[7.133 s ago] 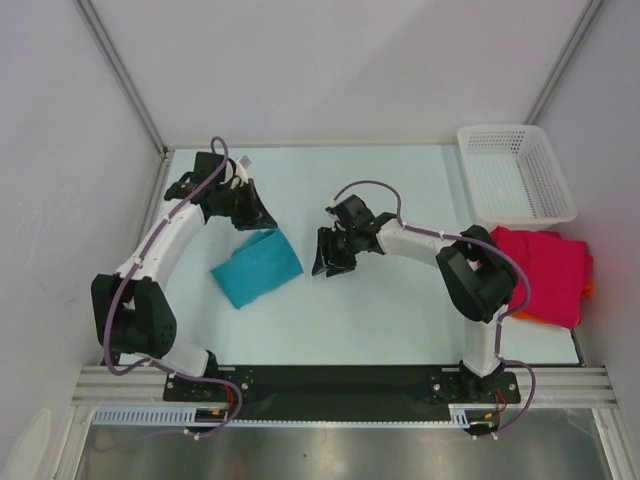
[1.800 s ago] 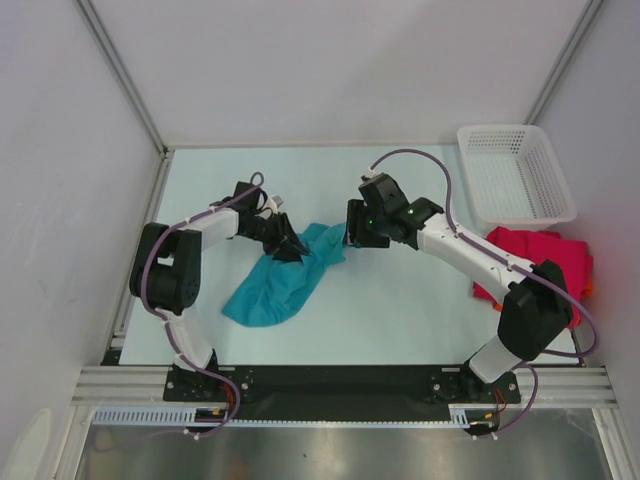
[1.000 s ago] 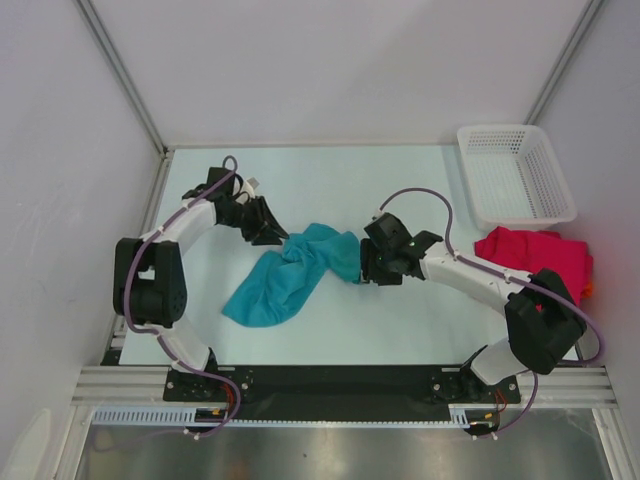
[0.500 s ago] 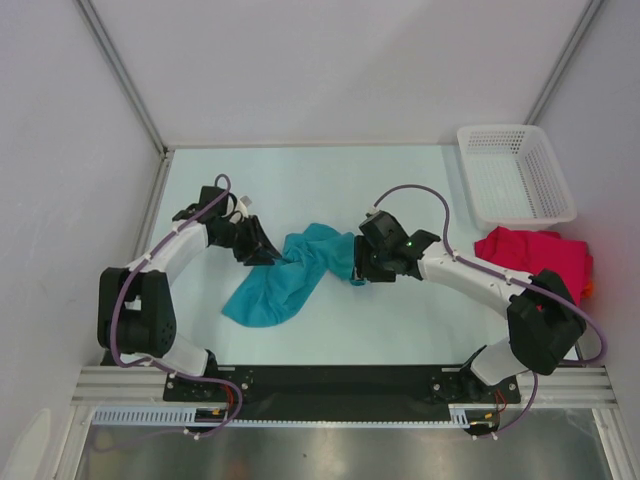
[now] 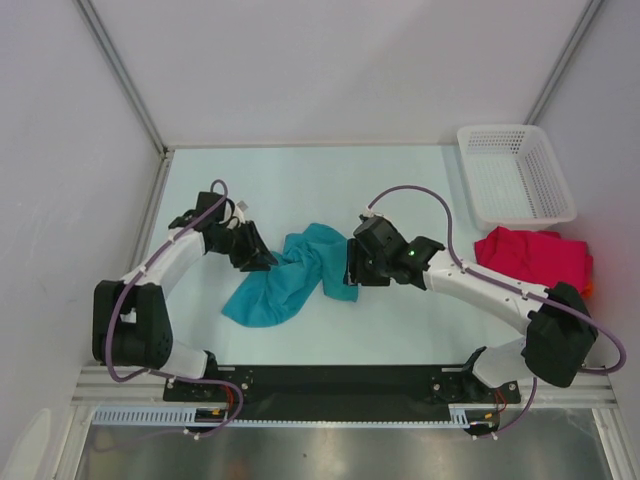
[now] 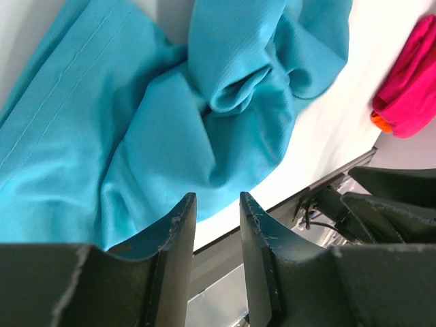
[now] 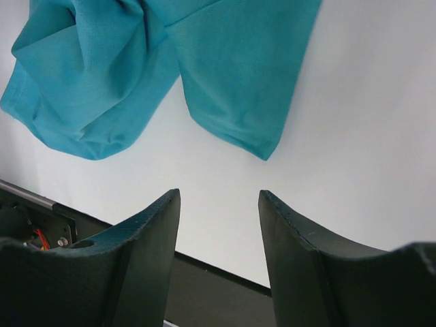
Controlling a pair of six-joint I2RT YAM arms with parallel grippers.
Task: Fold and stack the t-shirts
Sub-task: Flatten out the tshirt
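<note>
Pale desk (image 5: 400, 180) inside a white-walled booth with metal posts. Mid-desk, between the two arms: teal t-shirt (image 5: 290, 275), crumpled and twisted, not flat. At the right edge, well apart from it: crimson-pink t-shirt (image 5: 540, 262), bunched, with an orange t-shirt (image 5: 588, 290) peeking out as an edge only. Just beyond, in the far right corner: white mesh basket (image 5: 515, 175).

At the teal cloth's far-left edge: left jaws, narrowly parted, nothing seen between them. At its right side: right jaws, parted wider, empty, bare desk beneath.

Step in hand, by judgement: spreading the teal t-shirt flat ahead of folding; no fold made, nothing stacked. Called for next, probably: pinching two opposite edges or corners and drawing them apart to smooth the bunch in the middle.

No brand, label or writing readable anywhere.
</note>
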